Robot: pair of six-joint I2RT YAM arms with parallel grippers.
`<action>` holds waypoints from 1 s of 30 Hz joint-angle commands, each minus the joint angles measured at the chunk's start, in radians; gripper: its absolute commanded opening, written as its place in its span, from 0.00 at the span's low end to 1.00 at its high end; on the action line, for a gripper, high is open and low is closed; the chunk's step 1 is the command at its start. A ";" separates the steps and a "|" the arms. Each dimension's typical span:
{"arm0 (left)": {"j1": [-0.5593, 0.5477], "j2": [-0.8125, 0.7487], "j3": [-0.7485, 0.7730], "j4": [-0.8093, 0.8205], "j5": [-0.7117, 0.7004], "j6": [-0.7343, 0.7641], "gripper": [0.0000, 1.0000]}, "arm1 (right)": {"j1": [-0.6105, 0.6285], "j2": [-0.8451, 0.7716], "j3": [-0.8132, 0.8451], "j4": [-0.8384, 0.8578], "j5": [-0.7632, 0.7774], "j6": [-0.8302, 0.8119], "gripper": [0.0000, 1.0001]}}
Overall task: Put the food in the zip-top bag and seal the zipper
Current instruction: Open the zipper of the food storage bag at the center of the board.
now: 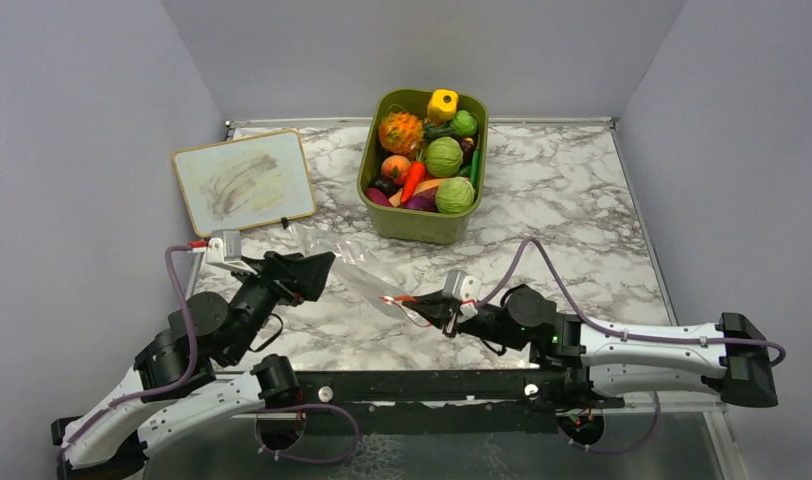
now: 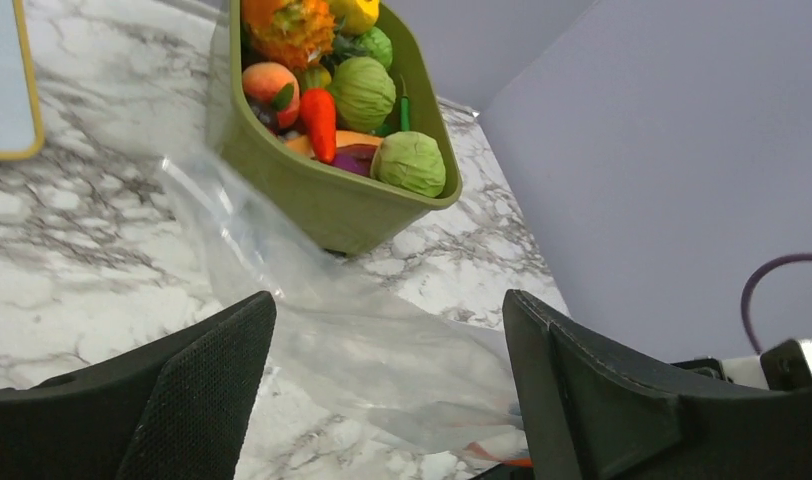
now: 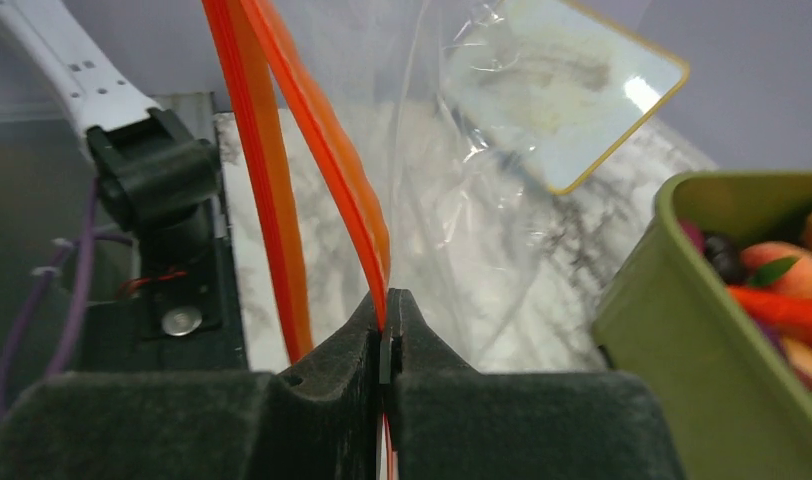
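The clear zip-top bag (image 1: 352,268) hangs above the marble table between the arms, and also shows in the left wrist view (image 2: 362,340). Its orange-red zipper (image 3: 322,150) runs up from my right gripper (image 3: 386,318), which is shut on one lip of the mouth; the other lip hangs apart to the left. That gripper (image 1: 422,305) sits at the bag's near end. My left gripper (image 1: 317,272) is open and empty just left of the bag, its jaws wide over it (image 2: 387,340). The food sits in the olive-green bin (image 1: 419,228): two green cabbage balls (image 1: 444,157), a bumpy orange fruit (image 1: 400,131), a peach fruit (image 1: 394,166).
The bin also holds a carrot (image 1: 412,181), a yellow piece (image 1: 442,103) and other toy produce. A small whiteboard (image 1: 244,175) with a yellow rim lies at the back left. Grey walls close in the table on three sides.
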 commanded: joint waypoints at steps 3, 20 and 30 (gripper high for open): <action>-0.002 0.036 0.093 0.010 0.146 0.289 0.87 | 0.007 -0.030 0.123 -0.390 -0.032 0.444 0.01; -0.001 0.130 0.057 0.028 0.463 0.279 0.88 | 0.007 0.205 0.358 -0.540 0.157 1.231 0.01; -0.002 0.226 0.007 0.031 0.486 0.268 0.86 | 0.006 0.380 0.535 -0.674 0.259 1.297 0.01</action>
